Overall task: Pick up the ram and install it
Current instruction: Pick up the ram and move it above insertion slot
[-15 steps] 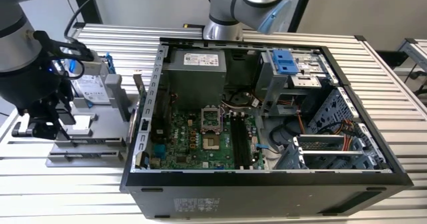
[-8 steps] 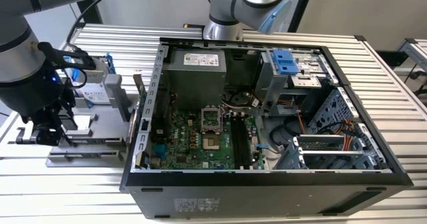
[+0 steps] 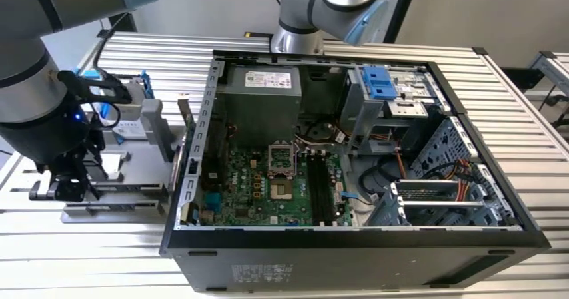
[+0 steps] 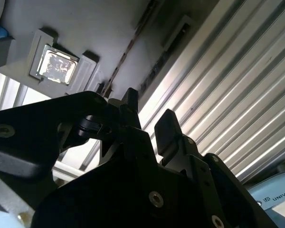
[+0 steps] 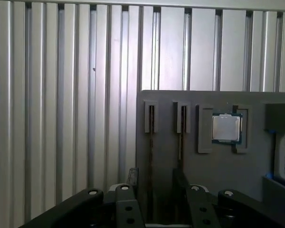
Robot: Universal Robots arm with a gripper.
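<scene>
One open-sided computer case (image 3: pixel 356 252) is holding a motherboard (image 3: pixel 266 186). Beside it, a grey tray (image 5: pixel 218 166) is carrying a processor (image 5: pixel 226 128) and the ram (image 5: pixel 150 142), standing edge-on in a slot. The gripper (image 5: pixel 154 173) is hovering with fingers (image 5: pixel 178 175) parted, straddling the ram without clasping it.

Robotics lab: open computer case (image 3: pixel 356 267), slatted aluminium bench (image 3: pixel 151 52)

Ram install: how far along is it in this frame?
Done: nothing yet; the motherboard's memory slots look bare. In hand: the open gripper hangs over the grey tray, seemingly straddling the ram standing edgewise in a groove. Left: the pickup and install.
</scene>
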